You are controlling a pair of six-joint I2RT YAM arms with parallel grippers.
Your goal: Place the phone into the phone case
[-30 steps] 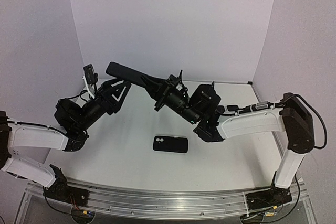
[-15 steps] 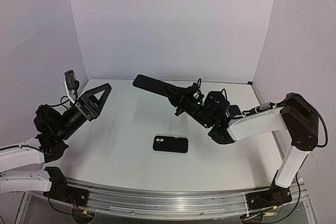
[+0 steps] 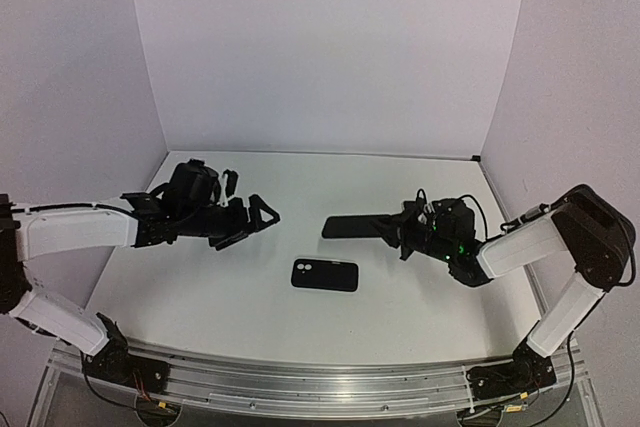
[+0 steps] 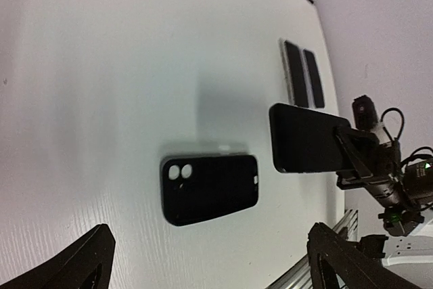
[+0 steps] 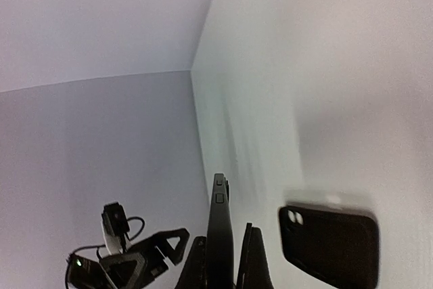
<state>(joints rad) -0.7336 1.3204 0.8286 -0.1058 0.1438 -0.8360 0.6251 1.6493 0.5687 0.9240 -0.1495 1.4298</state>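
Note:
The phone case point(image 3: 325, 275) is black with two camera holes and lies flat, open side up, near the middle of the table; it also shows as the case point(image 4: 210, 187) and the case point(image 5: 329, 245). The phone point(image 3: 350, 226) is a dark slab held level above the table, behind and right of the case. My right gripper point(image 3: 392, 229) is shut on its right end. In the right wrist view the phone point(image 5: 220, 228) stands edge-on in the right gripper point(image 5: 224, 236). My left gripper point(image 3: 257, 217) hangs open and holds nothing, left of the case. Its tips frame the left gripper point(image 4: 208, 235) view.
White walls close the table point(image 3: 230, 287) at the back and on both sides. A metal rail point(image 3: 300, 387) runs along the near edge. Two dark strips point(image 4: 301, 72) lie on the table beyond the phone. My left gripper point(image 5: 135, 255) shows low in the right wrist view.
My right gripper has brought the phone down from high at the back to just behind and right of the case. The left arm swung out, then in towards the case, jaws open.

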